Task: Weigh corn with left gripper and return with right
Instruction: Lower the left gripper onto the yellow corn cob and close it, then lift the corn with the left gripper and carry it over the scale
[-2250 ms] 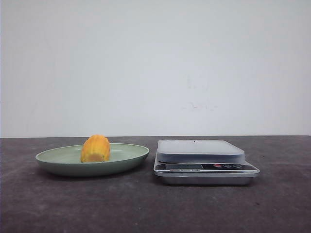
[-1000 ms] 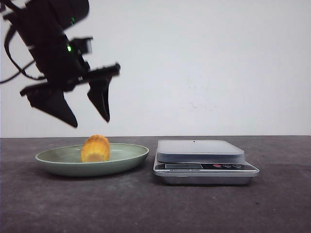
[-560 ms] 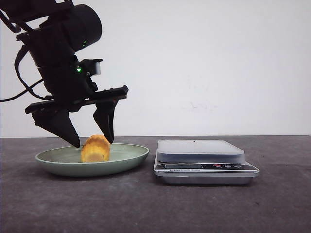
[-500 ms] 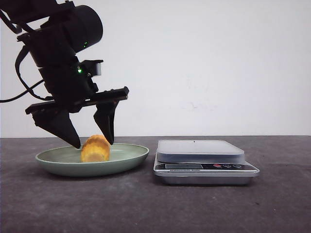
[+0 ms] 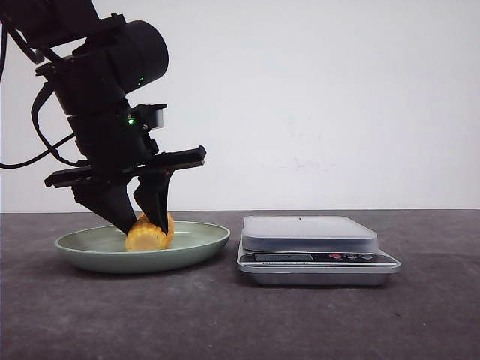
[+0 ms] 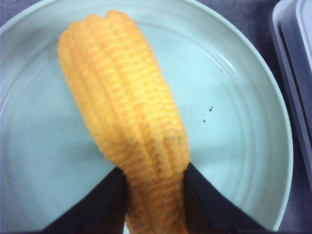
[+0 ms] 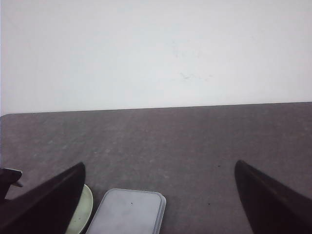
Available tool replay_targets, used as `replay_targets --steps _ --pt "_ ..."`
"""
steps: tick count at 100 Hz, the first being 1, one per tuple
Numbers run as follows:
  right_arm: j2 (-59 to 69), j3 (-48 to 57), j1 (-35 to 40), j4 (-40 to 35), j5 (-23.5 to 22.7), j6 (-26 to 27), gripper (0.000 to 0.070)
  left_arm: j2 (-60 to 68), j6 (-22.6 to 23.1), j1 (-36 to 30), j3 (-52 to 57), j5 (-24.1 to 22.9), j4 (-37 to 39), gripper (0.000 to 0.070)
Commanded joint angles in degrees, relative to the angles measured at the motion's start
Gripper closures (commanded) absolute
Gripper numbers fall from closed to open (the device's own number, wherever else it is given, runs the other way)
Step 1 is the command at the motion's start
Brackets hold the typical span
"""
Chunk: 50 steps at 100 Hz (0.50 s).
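While the corn [image 5: 148, 234] is lying on the pale green plate [image 5: 196, 241] in the front view, the left gripper [image 5: 142, 225] is reaching down over it, its two tapered fingers closing on either side of the cob, with the kitchen scale [image 5: 315, 250] sitting just beside the plate on the dark table [image 5: 240, 322]. Seen from the left wrist, the corn [image 6: 124, 131] is stretching across the plate [image 6: 243, 141], and the black fingers [image 6: 207, 207] are pinching its near end, both touching the kernels. Seen from the right wrist, the right gripper [image 7: 158, 204] is hanging well above the table with its fingers spread wide and holding nothing, looking down on the scale [image 7: 129, 212]. The pickup step appears to be in hand: the grasp is forming, and the cob is not yet lifted. The next move is probably calling for a firm squeeze, a straight lift clear of the plate rim, then a carry across to the scale's platform.
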Motion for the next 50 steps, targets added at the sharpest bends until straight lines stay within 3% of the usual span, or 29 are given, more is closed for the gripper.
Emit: replay_targets --steps 1,29,50 --pt "0.5 0.9 0.2 0.5 0.0 -0.7 0.0079 -0.6 0.1 -0.5 0.7 -0.1 -0.2 0.0700" --pt "0.5 0.9 0.2 0.5 0.0 -0.7 0.0079 -10.4 0.8 -4.6 4.6 1.6 -1.9 0.0696" --pt "0.5 0.9 0.2 0.5 0.0 -0.6 0.0079 -6.6 -1.0 -12.9 15.5 1.6 -2.4 0.0696"
